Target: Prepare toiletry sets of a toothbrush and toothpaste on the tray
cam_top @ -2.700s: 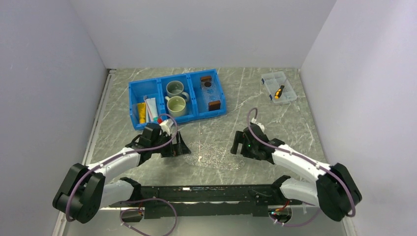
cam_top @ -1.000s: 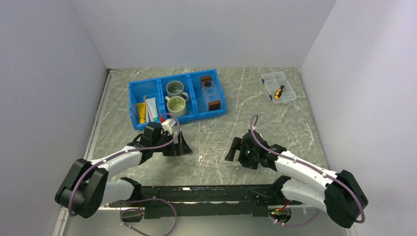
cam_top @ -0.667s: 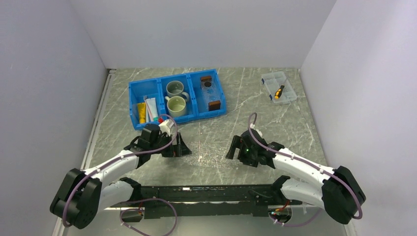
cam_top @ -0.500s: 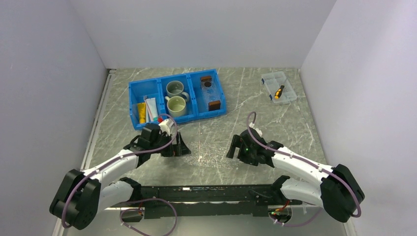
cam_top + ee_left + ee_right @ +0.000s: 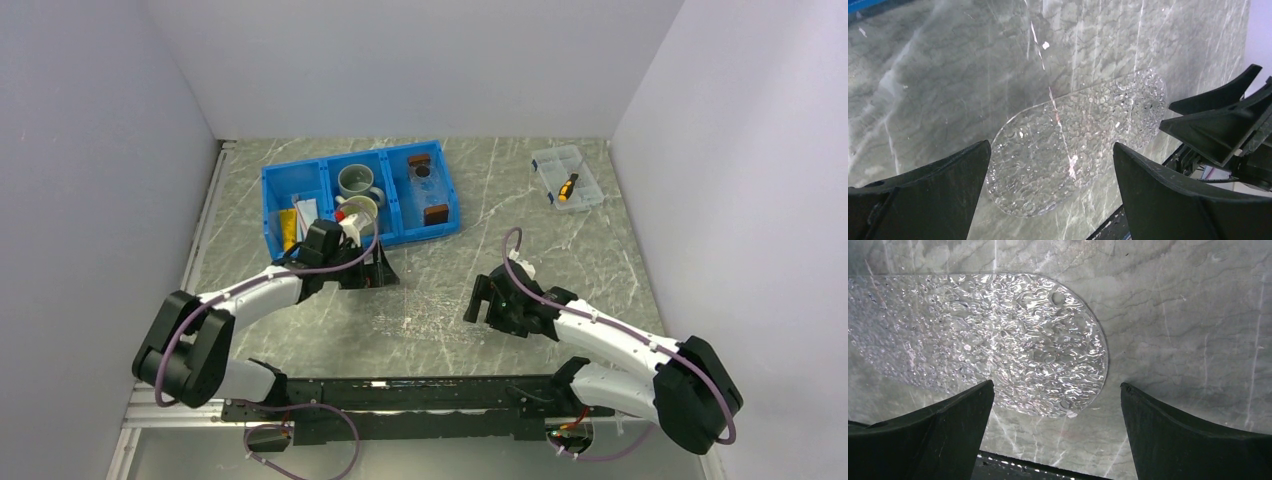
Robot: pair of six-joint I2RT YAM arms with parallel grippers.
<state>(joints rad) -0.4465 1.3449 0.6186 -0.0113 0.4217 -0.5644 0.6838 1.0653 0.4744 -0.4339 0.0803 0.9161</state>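
A clear thing with a brown block at each end lies in the right compartment of the blue bin (image 5: 450, 215). In the bin's left compartment a white toothpaste (image 5: 303, 214) tube peeks out beside a yellow item (image 5: 288, 227), partly behind my left arm. I cannot make out the toothbrush. The tray, a clear bumpy oval plate (image 5: 430, 312) (image 5: 1073, 145) (image 5: 998, 335), lies flat on the table between the arms. My left gripper (image 5: 375, 272) (image 5: 1051, 150) hangs open just in front of the bin. Empty and open, my right gripper (image 5: 480, 298) (image 5: 1056, 385) stands at the plate's right end.
Two grey-green mugs (image 5: 355, 180) sit in the bin's middle compartment, the nearer one partly behind my left wrist. A clear lidded box (image 5: 567, 178) holding a yellow-and-black tool stands at the back right. White walls close in the table on three sides.
My left arm has swung back and right, away from the plate's left end and close to the bin's front wall. The right arm has barely shifted. Both grippers stay open.
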